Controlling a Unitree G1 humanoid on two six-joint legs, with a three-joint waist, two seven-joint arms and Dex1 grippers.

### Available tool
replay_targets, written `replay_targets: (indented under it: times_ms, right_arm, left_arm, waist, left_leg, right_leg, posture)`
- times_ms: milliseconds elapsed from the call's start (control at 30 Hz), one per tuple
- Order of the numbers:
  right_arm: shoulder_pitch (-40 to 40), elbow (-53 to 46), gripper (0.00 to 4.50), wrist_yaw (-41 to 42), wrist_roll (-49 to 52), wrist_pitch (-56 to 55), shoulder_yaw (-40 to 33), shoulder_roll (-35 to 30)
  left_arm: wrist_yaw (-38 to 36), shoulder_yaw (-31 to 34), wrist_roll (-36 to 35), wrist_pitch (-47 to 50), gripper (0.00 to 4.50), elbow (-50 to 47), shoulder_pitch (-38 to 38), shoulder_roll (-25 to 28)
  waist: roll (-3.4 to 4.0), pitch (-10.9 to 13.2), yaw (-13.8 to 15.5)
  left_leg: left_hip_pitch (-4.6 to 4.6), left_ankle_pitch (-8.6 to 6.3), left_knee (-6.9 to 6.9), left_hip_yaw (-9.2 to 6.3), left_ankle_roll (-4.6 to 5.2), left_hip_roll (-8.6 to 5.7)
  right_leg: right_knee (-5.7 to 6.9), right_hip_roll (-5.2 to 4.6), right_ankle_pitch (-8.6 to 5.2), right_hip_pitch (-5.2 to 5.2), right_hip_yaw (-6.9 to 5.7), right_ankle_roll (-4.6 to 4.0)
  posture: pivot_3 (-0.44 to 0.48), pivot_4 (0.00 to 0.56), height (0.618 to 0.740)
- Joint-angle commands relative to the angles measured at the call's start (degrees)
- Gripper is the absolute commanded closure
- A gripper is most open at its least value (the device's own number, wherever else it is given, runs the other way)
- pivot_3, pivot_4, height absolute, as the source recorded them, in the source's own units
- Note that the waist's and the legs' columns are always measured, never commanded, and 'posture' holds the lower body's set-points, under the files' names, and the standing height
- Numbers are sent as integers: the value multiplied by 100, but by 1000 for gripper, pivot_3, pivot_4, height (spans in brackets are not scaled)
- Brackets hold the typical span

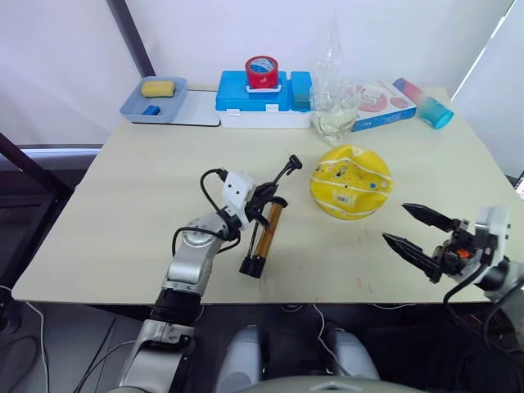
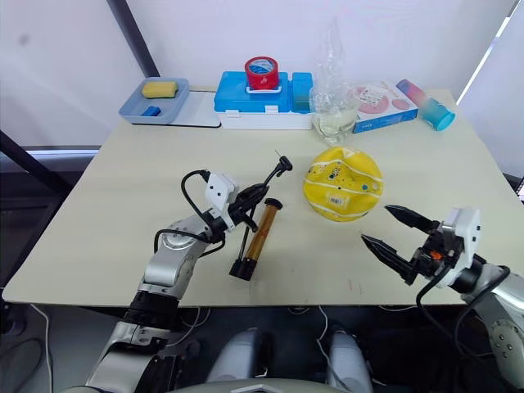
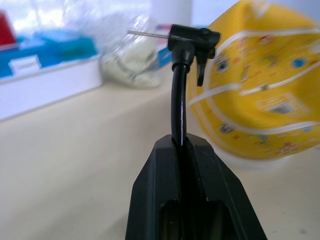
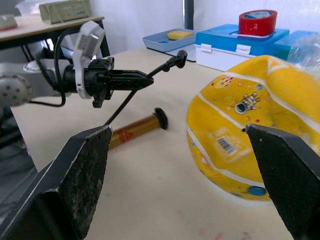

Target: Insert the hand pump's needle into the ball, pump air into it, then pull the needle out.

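Observation:
The yellow ball [image 1: 350, 182], dented on top and showing a white label patch, sits right of the table's centre. The hand pump [image 1: 266, 233] lies on the table to its left, its bronze cylinder pointing toward me. Its black hose [image 3: 178, 115] rises between the fingers of my left gripper [image 1: 268, 201], which is shut on it. The hose head with its thin needle [image 3: 147, 33] stands above the table, close to the ball's left side but apart from it. My right gripper [image 1: 395, 222] hovers open near the front edge, right of and nearer than the ball, holding nothing.
Along the far edge stand a grey tray [image 1: 154, 100] with a yellow sponge, a blue box [image 1: 246, 92] carrying a red tape roll [image 1: 262, 71], a clear plastic bag [image 1: 334, 106], a flat printed box [image 1: 381, 104] and a lying tumbler [image 1: 422, 102].

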Motion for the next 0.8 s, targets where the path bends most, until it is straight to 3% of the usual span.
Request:
replay_targets:
  times_ms: [33,433,800]
  right_arm:
    - [-140,-467,0,-605,329,374,74,154]
    - [-688,-1116,0,-2818,1141,1486,786,1126]
    - [-1119,-1037,0,-3887,1605,1790,1013,1721]
  left_arm:
    - [-413,-129,-91,-484,4442,-234,37,52]
    - [-880,-602,107,-1264,4442,65,-74,-187]
    - [-925,-744,161,-1448,4442,171,-156,-382]
  waist:
    - [0,0,1]
    - [0,0,-9]
    - [0,0,-10]
  left_leg:
    - [0,0,0,0,0,0]
    - [-1,0,1,-3,1,1]
    - [-6,1,1,-9,2,0]
  right_leg:
    - [0,0,0,1,0,0]
    - [1,2,0,1,-3,1]
    - [-1,8,0,2,-2,1]
  posture:
    - [0,150,729]
    - [0,150,729]
    - [0,150,729]
